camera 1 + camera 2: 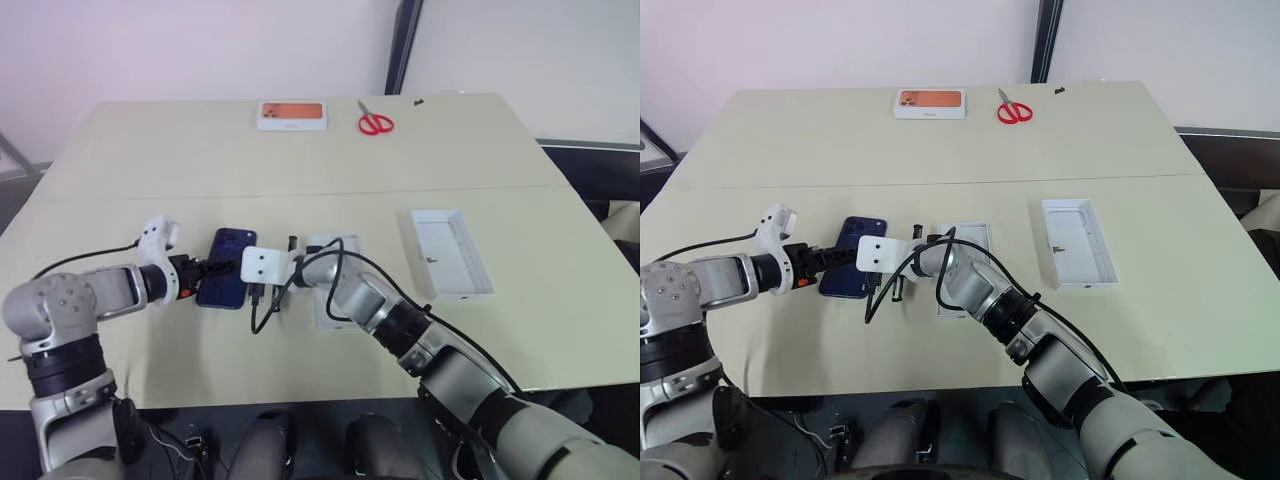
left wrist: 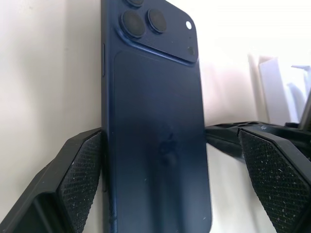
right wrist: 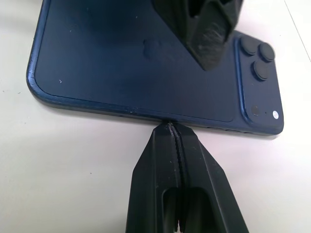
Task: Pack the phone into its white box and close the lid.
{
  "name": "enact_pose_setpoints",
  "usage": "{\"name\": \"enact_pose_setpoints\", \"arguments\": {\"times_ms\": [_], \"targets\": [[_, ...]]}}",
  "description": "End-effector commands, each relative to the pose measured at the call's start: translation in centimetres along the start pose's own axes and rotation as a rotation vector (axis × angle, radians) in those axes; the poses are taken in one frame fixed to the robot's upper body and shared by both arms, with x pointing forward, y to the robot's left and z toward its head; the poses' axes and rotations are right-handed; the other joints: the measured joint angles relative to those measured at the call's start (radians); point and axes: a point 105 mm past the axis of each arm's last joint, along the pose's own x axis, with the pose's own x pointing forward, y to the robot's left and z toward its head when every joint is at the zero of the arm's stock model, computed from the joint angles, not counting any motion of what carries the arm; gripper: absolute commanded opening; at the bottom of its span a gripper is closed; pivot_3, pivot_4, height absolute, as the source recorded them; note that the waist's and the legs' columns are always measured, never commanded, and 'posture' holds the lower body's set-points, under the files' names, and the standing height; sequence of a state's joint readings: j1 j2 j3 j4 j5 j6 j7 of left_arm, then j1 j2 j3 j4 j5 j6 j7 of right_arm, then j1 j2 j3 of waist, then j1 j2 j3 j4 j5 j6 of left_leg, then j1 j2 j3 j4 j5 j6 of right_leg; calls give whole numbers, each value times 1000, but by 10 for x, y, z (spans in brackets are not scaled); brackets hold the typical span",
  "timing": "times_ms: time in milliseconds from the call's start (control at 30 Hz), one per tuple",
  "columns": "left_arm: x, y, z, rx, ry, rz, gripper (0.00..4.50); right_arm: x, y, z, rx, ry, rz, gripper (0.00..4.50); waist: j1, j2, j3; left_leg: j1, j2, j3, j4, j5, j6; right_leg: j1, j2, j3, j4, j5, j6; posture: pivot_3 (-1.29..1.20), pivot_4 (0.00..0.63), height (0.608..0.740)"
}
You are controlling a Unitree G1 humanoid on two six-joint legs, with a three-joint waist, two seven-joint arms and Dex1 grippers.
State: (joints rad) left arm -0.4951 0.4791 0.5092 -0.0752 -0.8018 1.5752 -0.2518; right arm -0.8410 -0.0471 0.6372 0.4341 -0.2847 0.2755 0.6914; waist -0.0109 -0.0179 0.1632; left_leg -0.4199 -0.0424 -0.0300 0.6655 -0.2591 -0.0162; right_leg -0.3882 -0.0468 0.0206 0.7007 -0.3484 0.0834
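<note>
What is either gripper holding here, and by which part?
Nothing is held. The open left gripper straddles the phone across its long edges without clamping; the shut right gripper only meets one long edge.

**Phone and box only partly seen**

The phone [image 1: 228,268] is cropped in the left wrist view — its top and bottom ends run past the edges. The right arm's wrist and cable hide much of the white box [image 1: 330,285].
</note>
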Motion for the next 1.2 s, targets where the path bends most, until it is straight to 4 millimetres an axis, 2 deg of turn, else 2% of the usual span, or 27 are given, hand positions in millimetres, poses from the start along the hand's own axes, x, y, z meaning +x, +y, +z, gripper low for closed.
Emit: {"name": "enact_pose_setpoints", "arguments": {"times_ms": [33, 200, 433, 533, 667, 700, 1000, 1200], "targets": [[15, -17, -14, -69, 67, -121, 4500, 2, 2, 16, -19, -58, -2, 34, 0, 0, 0, 0, 0, 0, 0, 0, 0, 0, 0, 0, 0, 0, 0, 0, 150, 740], [16, -13, -13, -74, 65, -80, 4500, 2, 1, 15, -20, -57, -5, 34, -4, -1, 0, 0, 0, 0, 0, 0, 0, 0, 0, 0, 0, 0, 0, 0, 150, 740], [7, 5, 6, -143, -26, -6, 4500, -3, 1, 11, -20, -53, -11, 34, -6, -1, 0, 0, 0, 0, 0, 0, 0, 0, 0, 0, 0, 0, 0, 0, 150, 740], [5, 5, 13, -164, -67, -5, 3648, -4, 3, 9, -23, -50, -9, 0, -9, -1, 0, 0, 0, 0, -1, 0, 0, -1, 0, 0, 0, 0, 0, 0, 150, 740], [6, 5, 10, -172, -69, -7, 1576, -7, 2, 10, -33, -47, -16, 0, -8, -1, -1, 0, 0, 0, -1, 0, 0, -1, 0, 0, 0, 0, 0, 0, 150, 740], [6, 5, 9, -175, -72, -12, 1305, -9, 1, 10, -37, -47, -20, 0, -6, -1, -1, 0, 0, 0, -1, 0, 0, -1, 0, 0, 0, 0, 0, 0, 150, 740], [3, 3, 15, -219, -130, -35, 1280, -25, -8, 14, -57, -49, -47, 0, -7, -1, -1, 0, 0, 0, -1, 0, -1, 0, 0, 0, -1, 0, 0, 0, 150, 740], [6, -9, 18, -212, -138, -85, 1204, -47, -24, 21, -60, -63, -92, 0, -2, -1, -1, 0, 0, 0, -1, 0, -1, 0, 0, 0, -1, 0, 0, 0, 150, 740]]}}
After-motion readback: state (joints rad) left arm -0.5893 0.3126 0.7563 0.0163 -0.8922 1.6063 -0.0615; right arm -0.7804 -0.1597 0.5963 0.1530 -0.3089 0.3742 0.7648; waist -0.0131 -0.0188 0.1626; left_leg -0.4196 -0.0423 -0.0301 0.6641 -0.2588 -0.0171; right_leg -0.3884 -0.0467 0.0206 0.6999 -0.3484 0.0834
